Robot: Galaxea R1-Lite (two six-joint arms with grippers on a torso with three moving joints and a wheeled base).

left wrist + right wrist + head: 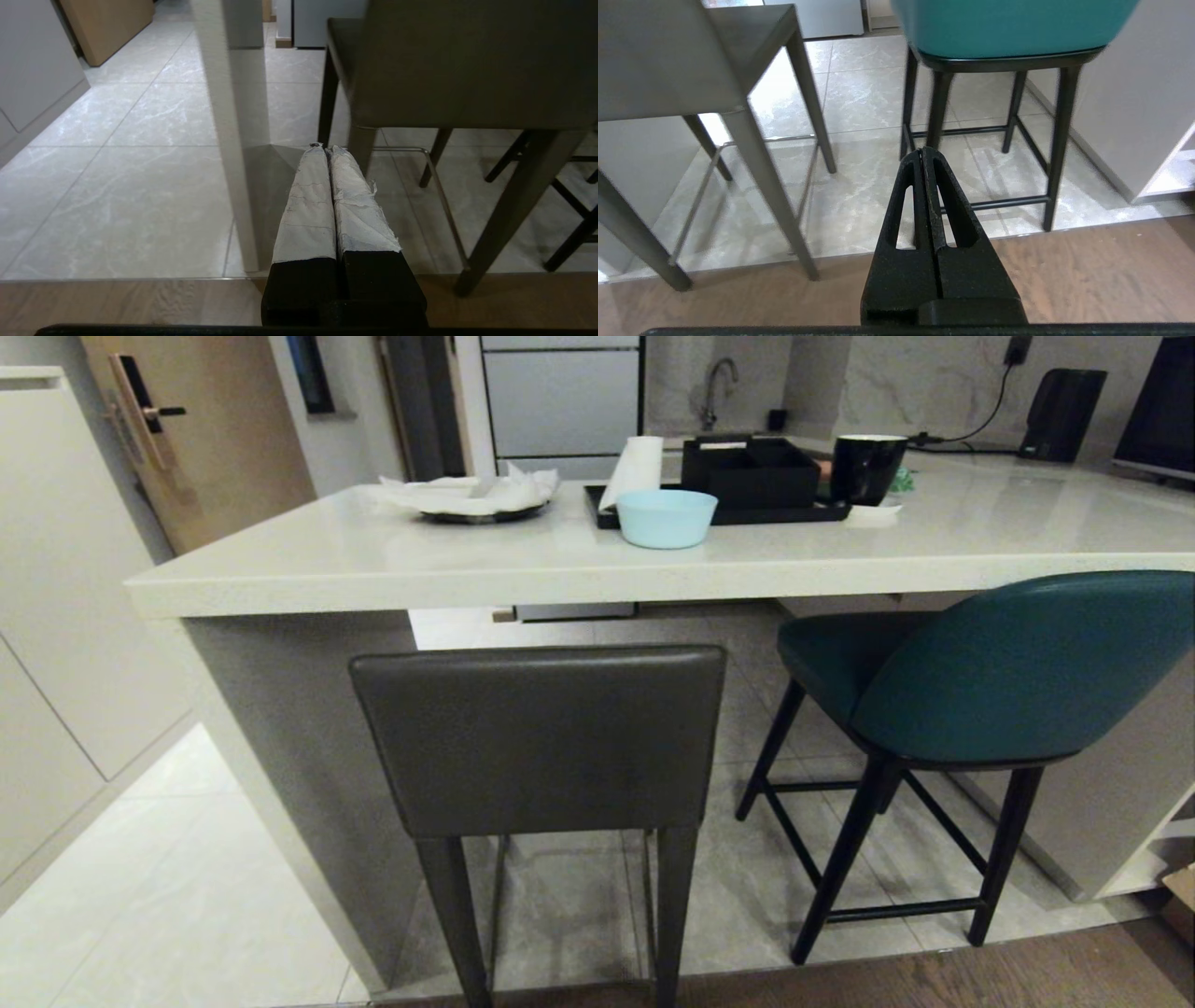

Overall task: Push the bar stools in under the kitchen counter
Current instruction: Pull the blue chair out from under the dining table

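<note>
- Kitchen counter [392, 560]: glossy, speckled cream stone top.
- Grey stool [541, 737]: matt, smooth leather-like back.
- Teal stool [1018, 663]: smooth upholstery with a soft sheen, slim black legs.
- Floor [140, 154]: polished marbled tile; a matt wood strip at 6 o'clock in the head view.
- Left gripper [325, 148]: fingers wrapped in rough, wrinkled white tape.

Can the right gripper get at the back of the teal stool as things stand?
Probably yes. The right gripper is shut and hangs low, clear of everything, and the teal stool stands straight ahead of it with only bare floor between. The grey stool sits off to one side, out of the way.
</note>
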